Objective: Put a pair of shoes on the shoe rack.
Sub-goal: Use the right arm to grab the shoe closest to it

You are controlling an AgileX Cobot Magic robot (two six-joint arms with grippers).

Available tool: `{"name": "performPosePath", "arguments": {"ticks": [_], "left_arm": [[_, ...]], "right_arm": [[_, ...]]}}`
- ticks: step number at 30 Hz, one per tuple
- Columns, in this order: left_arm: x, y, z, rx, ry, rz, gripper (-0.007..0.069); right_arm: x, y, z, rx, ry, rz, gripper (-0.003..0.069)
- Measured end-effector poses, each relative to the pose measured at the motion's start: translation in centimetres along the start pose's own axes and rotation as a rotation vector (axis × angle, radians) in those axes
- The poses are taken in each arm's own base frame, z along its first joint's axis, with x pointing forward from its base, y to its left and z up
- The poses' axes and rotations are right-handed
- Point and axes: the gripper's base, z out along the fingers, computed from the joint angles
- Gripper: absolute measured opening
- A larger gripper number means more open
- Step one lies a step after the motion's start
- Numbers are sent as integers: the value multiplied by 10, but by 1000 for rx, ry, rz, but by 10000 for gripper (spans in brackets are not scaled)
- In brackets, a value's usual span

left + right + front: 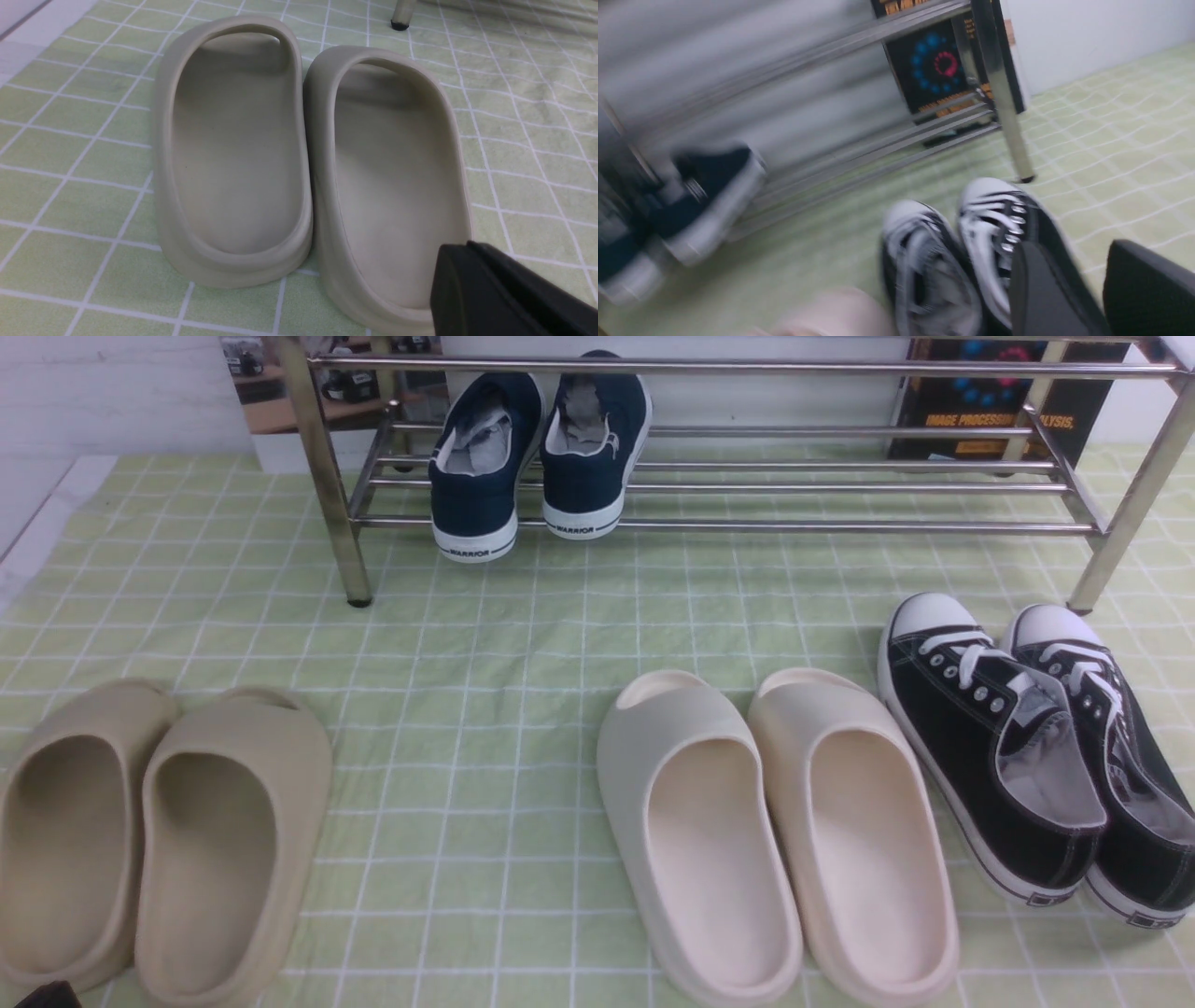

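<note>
The two black sneakers [990, 747] [1120, 775] with white laces and toe caps stand side by side on the cloth at the right, toes toward the chrome shoe rack [747, 527]. The blurred right wrist view shows them [924, 261] [994, 219] just ahead of my right gripper [1078, 252], which is open and empty. One finger [1041, 294] overlaps the outer sneaker's side. My left gripper [467, 247] is shut and empty at the heel of a beige slide [397, 177]. The right gripper is out of the front view.
Navy WARRIOR sneakers [532, 457] rest on the rack's lower bars at the left. Beige slides [159, 831] lie front left and cream slides [775, 831] lie in the middle, next to the black sneakers. A dark poster [990, 401] stands behind the rack.
</note>
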Motion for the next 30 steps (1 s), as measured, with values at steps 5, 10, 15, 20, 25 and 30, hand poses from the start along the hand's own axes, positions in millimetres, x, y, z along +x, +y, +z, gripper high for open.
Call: {"name": "performPosePath", "arguments": {"ticks": [5, 10, 15, 20, 25, 30], "left_arm": [[0, 0, 0, 0, 0, 0, -12], [0, 0, 0, 0, 0, 0, -12], [0, 0, 0, 0, 0, 0, -12], [0, 0, 0, 0, 0, 0, -12], [0, 0, 0, 0, 0, 0, -12], [0, 0, 0, 0, 0, 0, -12]], "right_arm": [[-3, 2, 0, -26, -26, 384, 244], [-3, 2, 0, -27, -25, 404, 242], [-3, 3, 0, -34, -30, 236, 237], [-26, 17, -2, 41, -9, 17, 171], [-75, 39, 13, 314, 161, -306, -1], [-90, 49, 39, 444, 477, -541, -4]]}}
